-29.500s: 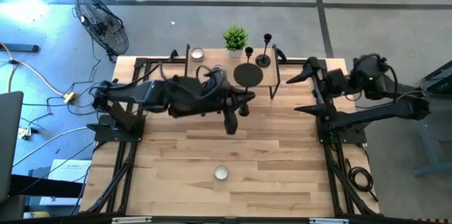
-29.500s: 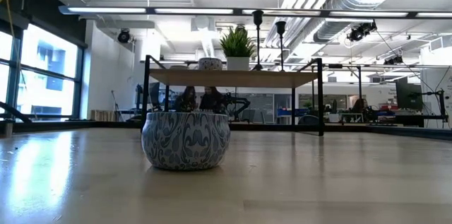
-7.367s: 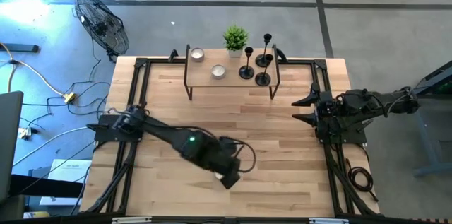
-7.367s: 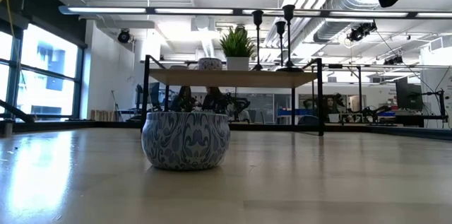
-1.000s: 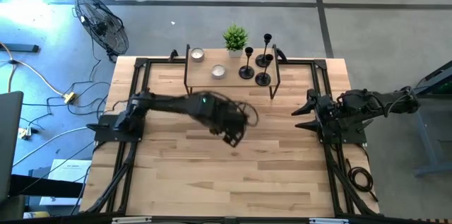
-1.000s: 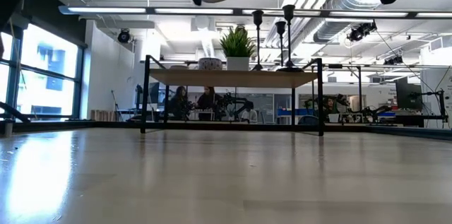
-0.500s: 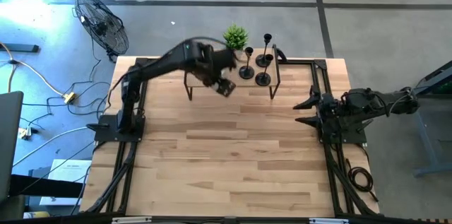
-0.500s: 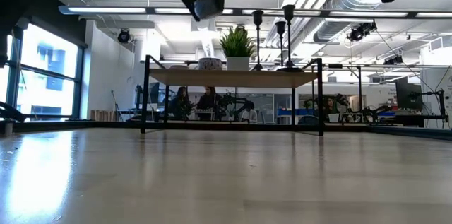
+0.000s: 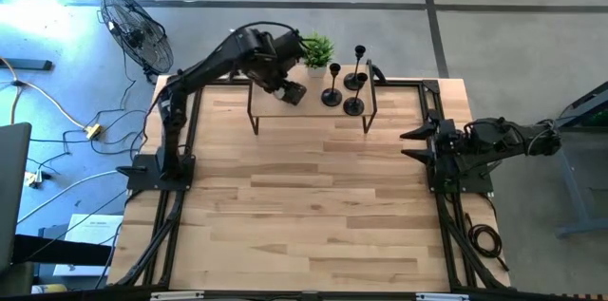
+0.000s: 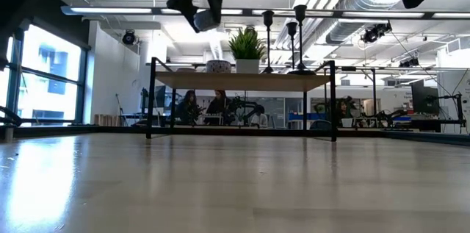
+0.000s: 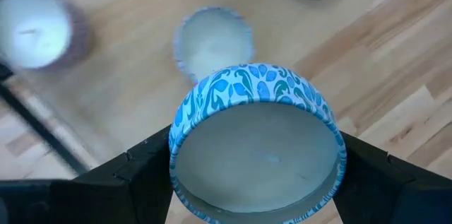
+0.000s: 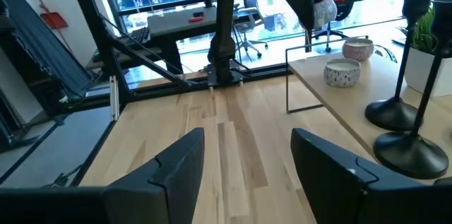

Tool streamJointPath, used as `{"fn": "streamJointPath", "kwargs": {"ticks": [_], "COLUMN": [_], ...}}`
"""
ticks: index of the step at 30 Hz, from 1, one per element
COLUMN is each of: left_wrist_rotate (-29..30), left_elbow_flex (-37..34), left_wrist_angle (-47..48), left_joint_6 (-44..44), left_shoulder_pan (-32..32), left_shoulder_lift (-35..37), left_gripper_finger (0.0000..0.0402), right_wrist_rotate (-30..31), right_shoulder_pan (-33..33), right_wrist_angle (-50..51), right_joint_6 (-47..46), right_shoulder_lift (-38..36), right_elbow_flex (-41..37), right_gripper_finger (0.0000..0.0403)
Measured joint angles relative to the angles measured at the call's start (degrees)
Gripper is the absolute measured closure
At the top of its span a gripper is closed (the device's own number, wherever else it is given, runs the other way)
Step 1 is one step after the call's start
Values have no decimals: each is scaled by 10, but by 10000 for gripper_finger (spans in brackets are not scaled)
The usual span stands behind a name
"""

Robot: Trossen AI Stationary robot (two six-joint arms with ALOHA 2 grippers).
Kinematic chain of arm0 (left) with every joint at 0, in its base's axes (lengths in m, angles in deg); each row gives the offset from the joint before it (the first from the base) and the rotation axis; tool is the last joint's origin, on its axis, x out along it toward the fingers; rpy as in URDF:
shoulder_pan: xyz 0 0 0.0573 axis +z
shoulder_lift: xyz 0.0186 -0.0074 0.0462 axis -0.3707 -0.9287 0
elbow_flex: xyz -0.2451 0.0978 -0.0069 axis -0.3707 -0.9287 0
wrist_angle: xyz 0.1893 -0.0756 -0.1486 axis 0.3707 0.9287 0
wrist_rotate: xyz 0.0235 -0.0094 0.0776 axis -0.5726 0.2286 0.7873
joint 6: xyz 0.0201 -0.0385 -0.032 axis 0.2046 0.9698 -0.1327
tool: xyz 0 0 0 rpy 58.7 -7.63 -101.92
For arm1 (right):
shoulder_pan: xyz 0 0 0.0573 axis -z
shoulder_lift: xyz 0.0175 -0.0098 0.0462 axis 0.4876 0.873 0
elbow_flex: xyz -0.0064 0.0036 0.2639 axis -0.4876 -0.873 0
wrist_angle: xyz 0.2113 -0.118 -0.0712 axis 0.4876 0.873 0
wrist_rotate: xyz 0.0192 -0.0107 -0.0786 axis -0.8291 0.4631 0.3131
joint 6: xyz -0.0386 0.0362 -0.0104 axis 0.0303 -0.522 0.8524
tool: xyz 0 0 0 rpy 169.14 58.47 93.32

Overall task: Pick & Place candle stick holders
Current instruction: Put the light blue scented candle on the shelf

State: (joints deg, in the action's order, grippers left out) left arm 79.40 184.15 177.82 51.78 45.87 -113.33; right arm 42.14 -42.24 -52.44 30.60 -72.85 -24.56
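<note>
**Three candlesticks on the shelf; left gripper holds a patterned tin above it**

The three black candle stick holders (image 9: 344, 86) stand upright in a tight cluster at the right end of the small raised shelf (image 9: 313, 106) at the table's far edge; in the low view their stems and cups (image 10: 290, 38) rise above the shelf top beside the potted plant (image 10: 247, 48); in the right wrist view two round flared bases (image 12: 402, 139) sit close together on the shelf board; none of them is touched by either gripper.

The potted plant (image 9: 316, 51) sits just left of the candlesticks at the shelf's back edge; a white candle in a patterned tin (image 12: 342, 73) and a second candle (image 12: 358, 48) behind it rest on the shelf's left half.

The left gripper (image 9: 286, 90) hangs over the left half of the shelf, its arm reaching in from the table's left side; its two dark fingers (image 11: 134, 174) are spread wide and clamped on either side of a round blue-and-white patterned candle tin (image 11: 257, 143), held clear of the shelf top; in the low view the tin (image 10: 204, 18) is well above the shelf.

The right gripper (image 9: 418, 145) waits at the right edge of the wooden table (image 9: 304, 216), well apart from the shelf; its fingers (image 12: 176, 167) stand parted with nothing between them.
</note>
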Motion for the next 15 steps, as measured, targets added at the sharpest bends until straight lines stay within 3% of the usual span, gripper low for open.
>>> {"fn": "streamJointPath", "kwargs": {"ticks": [3,12,15], "left_wrist_rotate": [0,-28,-25], "left_elbow_flex": [-30,-226,-252], "left_wrist_angle": [-2,2,4], "left_joint_6": [-3,25,39], "left_shoulder_pan": [9,13,14], "left_shoulder_lift": [15,110,117], "left_gripper_finger": [116,116,116], "right_wrist_rotate": [0,15,31], "right_shoulder_pan": [0,0,0], "right_wrist_angle": [0,6,7], "right_joint_6": [2,4,4], "right_shoulder_lift": [0,0,0], "right_elbow_flex": [0,0,0], "right_gripper_finger": [196,196,197]}}
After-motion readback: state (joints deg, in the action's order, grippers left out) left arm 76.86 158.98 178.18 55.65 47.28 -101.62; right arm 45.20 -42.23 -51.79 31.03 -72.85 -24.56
